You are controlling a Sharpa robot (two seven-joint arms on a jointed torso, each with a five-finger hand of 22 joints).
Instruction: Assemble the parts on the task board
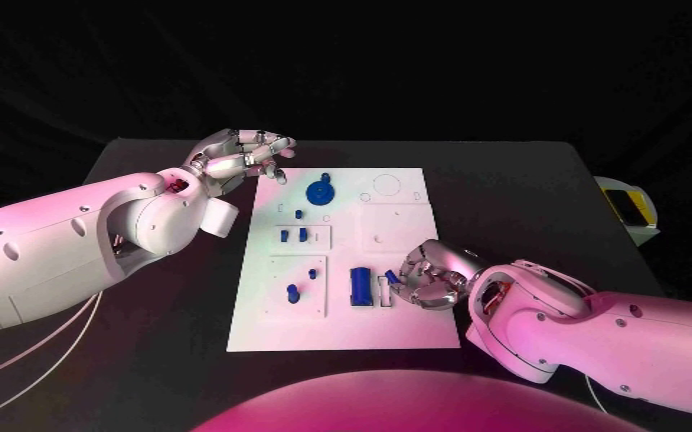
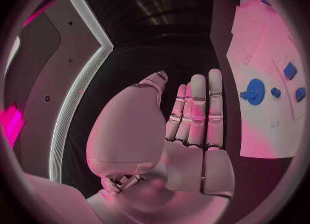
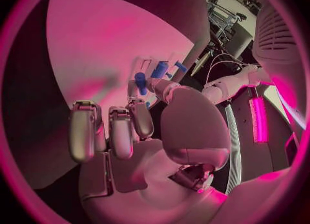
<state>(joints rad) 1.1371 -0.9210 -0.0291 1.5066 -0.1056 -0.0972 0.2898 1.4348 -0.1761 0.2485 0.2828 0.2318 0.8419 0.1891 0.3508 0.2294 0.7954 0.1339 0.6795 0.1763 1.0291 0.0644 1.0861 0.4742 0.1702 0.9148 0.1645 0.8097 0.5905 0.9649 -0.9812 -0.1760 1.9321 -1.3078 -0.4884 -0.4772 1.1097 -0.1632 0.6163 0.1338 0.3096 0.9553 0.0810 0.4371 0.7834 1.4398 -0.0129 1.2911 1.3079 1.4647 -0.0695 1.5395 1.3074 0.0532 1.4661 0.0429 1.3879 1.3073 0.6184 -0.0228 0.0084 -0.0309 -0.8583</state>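
Two hands: left hand (image 1: 242, 159) spread, empty, beside board (image 1: 410, 327); right hand (image 1: 431, 274) pinching peg (image 1: 392, 278).
Risk: peg tilting, jamming at slot.

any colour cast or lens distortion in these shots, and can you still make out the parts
Head view: pink light tints the task board and both arms; blue parts stay distinct. Left wrist view: fisheye bends the board's edge; the round blue part is clear. Right wrist view: strong pink wash behind the right hand.
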